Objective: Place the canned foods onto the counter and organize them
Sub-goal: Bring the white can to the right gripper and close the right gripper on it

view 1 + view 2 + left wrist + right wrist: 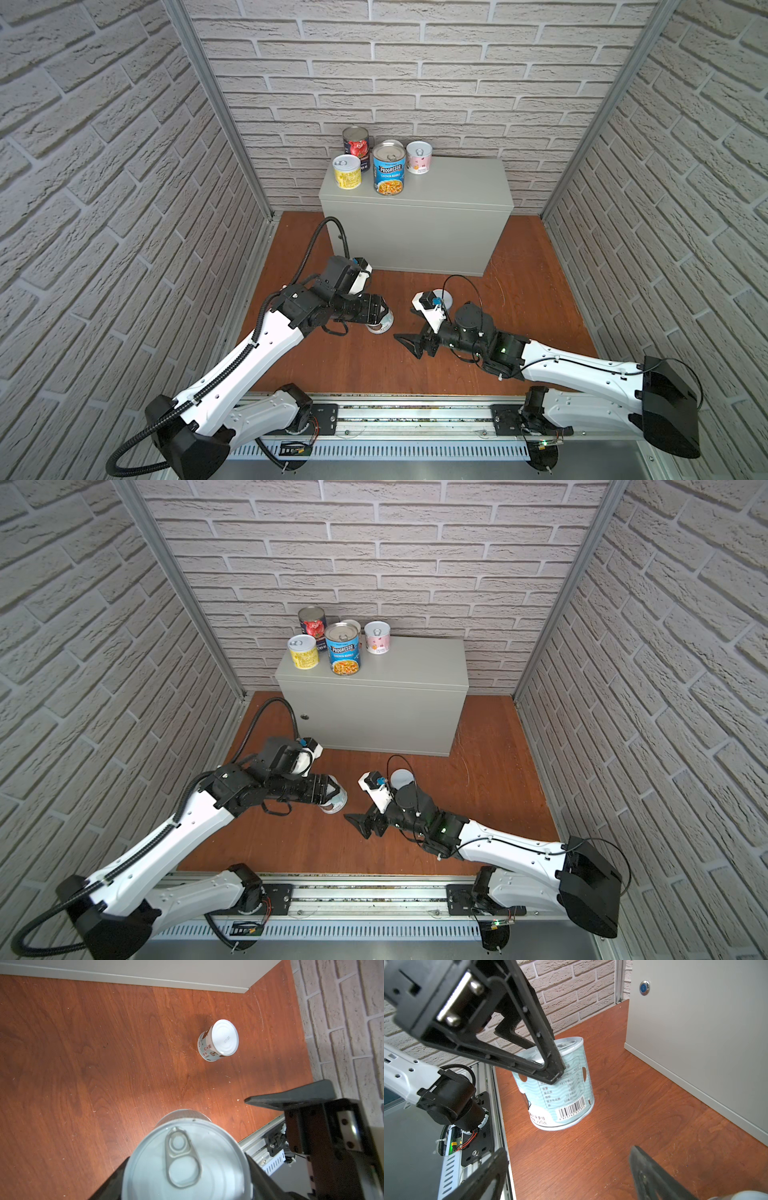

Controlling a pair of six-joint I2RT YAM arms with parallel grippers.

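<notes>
1. My left tool (376, 315) grips a teal can (562, 1093) above the floor (519, 324).
2. My right tool (409, 345) gapes empty; a white can (218, 1040) stands at its 1 o'clock.
3. Five cans (388, 168) cluster at the surface's (457, 178) 10 o'clock corner.

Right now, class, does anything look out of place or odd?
Two cans are not on the counter: a pale blue can in the left gripper, and a white can showing a plain end without a pull ring, probably upside down.
</notes>
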